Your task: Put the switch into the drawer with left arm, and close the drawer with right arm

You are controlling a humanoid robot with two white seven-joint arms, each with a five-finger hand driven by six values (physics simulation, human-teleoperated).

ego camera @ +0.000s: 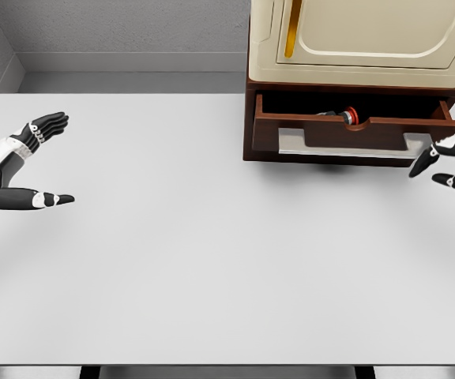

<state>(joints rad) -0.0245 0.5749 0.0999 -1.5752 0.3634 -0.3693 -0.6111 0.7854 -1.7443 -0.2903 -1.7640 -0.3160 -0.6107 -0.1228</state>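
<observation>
Switch [346, 115] in drawer [354, 130]. Left hand [30, 162] wide, empty. Right hand [449, 162] relaxed, empty, just right of drawer front: push squarely, centred.

Drawer: dark brown wooden drawer [354, 130], pulled open, at tabletop's far right edge.
Switch: red-and-grey switch [347, 115] inside drawer.
Left hand [24, 166]: open, left edge.
Right hand [451, 163]: open, right edge, near drawer front.

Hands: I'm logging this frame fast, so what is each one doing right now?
Left hand: open, fingers spread, holding nothing.
Right hand: open, holding nothing, near the drawer.
</observation>
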